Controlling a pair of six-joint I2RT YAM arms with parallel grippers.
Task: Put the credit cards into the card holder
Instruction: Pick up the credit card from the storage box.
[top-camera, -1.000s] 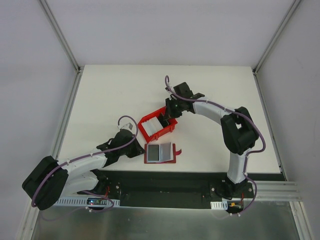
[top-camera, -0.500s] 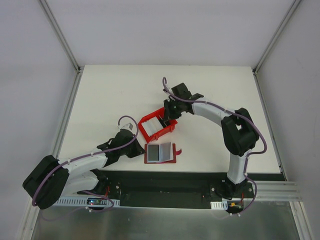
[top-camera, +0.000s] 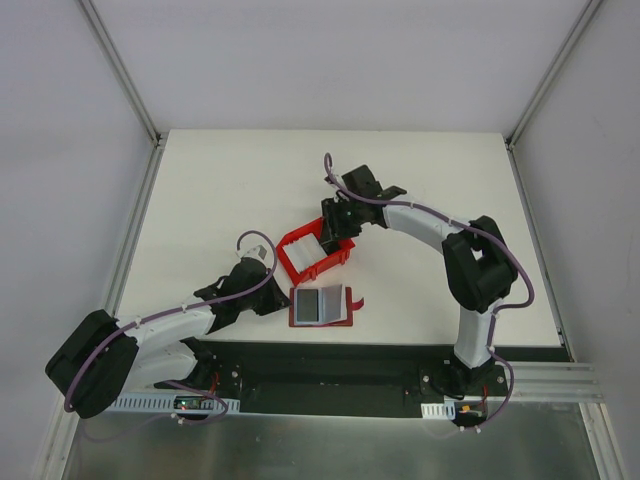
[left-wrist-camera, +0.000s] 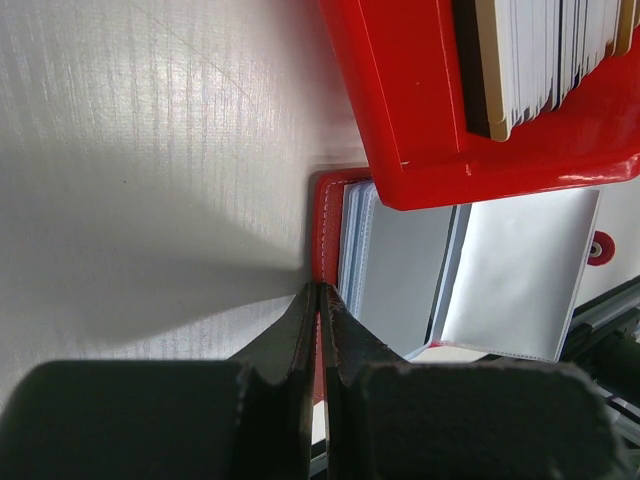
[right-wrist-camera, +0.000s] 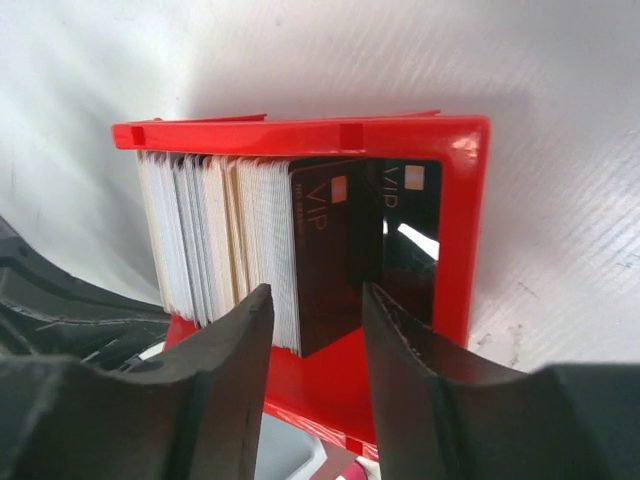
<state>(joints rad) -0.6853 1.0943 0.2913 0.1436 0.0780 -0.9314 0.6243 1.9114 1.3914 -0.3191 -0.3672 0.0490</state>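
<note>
Right hand (right-wrist-camera: 315, 300), open astride a dark credit card (right-wrist-camera: 325, 250), slightly further over the bin (right-wrist-camera: 470, 220); left hand (left-wrist-camera: 318, 300) closed.

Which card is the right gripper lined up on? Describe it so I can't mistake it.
Find the red bin mid-table, just beyond the open card holder. Cards stand on edge inside it; the one you want is the first of two black cards marked VIP, in front of the right gripper, next to whitish ones.

white table (top-camera: 230, 190) | pale grey walls (top-camera: 330, 60) | aluminium corner rails (top-camera: 120, 68)
</note>
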